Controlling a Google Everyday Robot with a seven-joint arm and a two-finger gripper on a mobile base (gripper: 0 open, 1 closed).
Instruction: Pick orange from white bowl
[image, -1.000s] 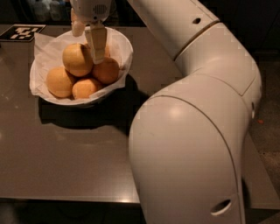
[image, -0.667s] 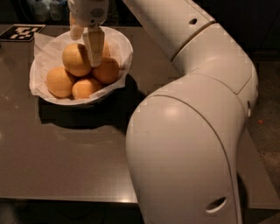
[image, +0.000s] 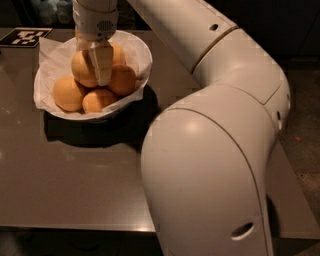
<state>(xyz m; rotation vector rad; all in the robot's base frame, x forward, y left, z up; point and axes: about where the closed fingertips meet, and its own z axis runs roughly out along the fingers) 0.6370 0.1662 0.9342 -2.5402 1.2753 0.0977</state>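
The white bowl (image: 142, 55) with its crinkled paper lining stands at the table's back left and holds several round fruits. The orange (image: 81, 69), the largest and dull yellow-orange, sits on top of the pile at the bowl's middle. My gripper (image: 96, 70) hangs straight down into the bowl from above, right against the orange's right side and partly covering it. A smaller reddish-orange fruit (image: 122, 80) lies just right of the gripper. Two pale orange fruits (image: 67, 93) (image: 99, 100) lie at the bowl's front.
My bulky white arm (image: 210, 165) fills the right foreground and hides much of the brown table (image: 75, 185). A black-and-white marker tag (image: 25, 37) lies at the table's back left corner. The table's front edge runs along the bottom.
The gripper has come down a little further into the bowl, close against the orange. The arm's near segment has swung slightly left. The fruits stay in place.
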